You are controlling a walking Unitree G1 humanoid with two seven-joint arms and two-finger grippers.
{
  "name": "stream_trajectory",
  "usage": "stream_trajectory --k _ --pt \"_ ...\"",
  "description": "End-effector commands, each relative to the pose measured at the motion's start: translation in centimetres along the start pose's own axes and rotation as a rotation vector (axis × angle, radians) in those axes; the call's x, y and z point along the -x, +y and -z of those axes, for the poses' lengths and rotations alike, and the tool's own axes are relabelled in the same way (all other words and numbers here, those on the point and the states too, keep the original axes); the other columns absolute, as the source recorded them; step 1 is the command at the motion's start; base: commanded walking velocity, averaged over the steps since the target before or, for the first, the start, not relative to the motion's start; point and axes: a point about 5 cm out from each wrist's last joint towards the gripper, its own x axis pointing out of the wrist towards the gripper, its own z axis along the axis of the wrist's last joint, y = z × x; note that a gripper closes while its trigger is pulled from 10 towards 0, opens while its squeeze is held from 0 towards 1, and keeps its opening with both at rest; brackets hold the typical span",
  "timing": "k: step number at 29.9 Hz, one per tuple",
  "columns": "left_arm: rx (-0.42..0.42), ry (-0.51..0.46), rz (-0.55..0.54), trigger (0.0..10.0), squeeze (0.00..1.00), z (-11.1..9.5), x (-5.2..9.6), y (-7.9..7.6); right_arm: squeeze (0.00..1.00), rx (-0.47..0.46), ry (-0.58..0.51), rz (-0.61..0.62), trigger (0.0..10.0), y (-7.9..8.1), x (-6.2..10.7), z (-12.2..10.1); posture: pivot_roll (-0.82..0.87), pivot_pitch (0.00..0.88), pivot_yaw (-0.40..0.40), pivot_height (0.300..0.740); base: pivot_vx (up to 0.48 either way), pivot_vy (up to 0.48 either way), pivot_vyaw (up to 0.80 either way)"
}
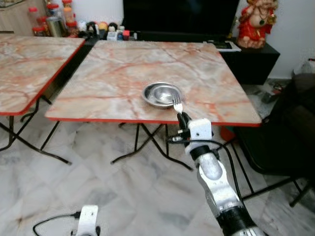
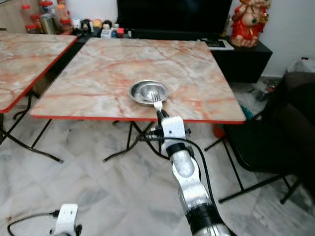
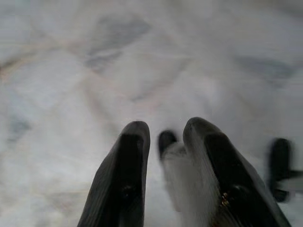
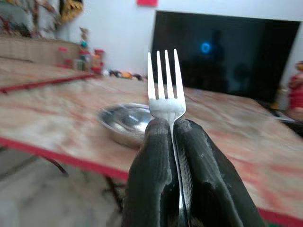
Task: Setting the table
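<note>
A silver fork (image 4: 165, 90) stands tines-up in my right gripper (image 4: 171, 127), which is shut on its handle. In the head views the right gripper (image 1: 182, 117) is raised at the near red edge of the marble-topped table (image 1: 128, 73), and the fork (image 1: 177, 103) overlaps the rim of a shallow steel bowl (image 1: 160, 93). The bowl sits near the table's front middle. My left gripper (image 3: 163, 137) hangs low over the floor, its black fingers (image 3: 130, 161) slightly apart with nothing between them.
A second marble table (image 1: 24, 64) stands to the left. Jars and bottles (image 1: 54, 19) line the back, beside a black TV (image 1: 182, 14) and a red figurine (image 1: 255, 22). A dark chair (image 1: 290, 128) is on the right. Folding table legs (image 1: 142, 142) cross underneath.
</note>
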Motion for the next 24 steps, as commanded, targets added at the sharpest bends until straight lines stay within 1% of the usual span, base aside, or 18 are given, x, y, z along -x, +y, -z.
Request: stream_trajectory --k 1,3,6,21,24 --pt "0.002 0.001 -0.014 10.0 0.0 0.01 0.01 0.51 0.0 -0.007 -0.025 0.002 10.0 0.2 -0.46 -0.71 -0.04 0.0 -0.008 0.719 0.0 0.0 0.0" --pt "0.023 -0.011 -0.008 10.0 0.0 -0.2 -0.01 0.47 0.0 -0.007 -0.024 0.002 10.0 0.22 -0.44 -0.69 -0.04 0.0 -0.008 0.719 0.0 0.0 0.0" --pt "0.033 -0.026 -0.011 10.0 0.0 -0.4 -0.02 0.54 0.0 -0.008 -0.021 0.001 10.0 0.3 -0.39 -0.62 -0.04 0.0 -0.009 0.719 0.0 0.0 0.0" --pt "0.044 -0.018 -0.024 10.0 0.0 -0.32 -0.02 0.87 0.0 -0.01 -0.02 -0.005 10.0 0.52 -0.36 -0.59 -0.04 0.0 -0.006 0.719 0.0 0.0 0.0" --pt "0.046 -0.018 -0.025 10.0 0.0 -0.34 -0.02 0.9 0.0 0.014 -0.016 -0.022 10.0 0.63 -0.41 -0.58 -0.04 0.0 -0.005 0.719 0.0 0.0 0.0"
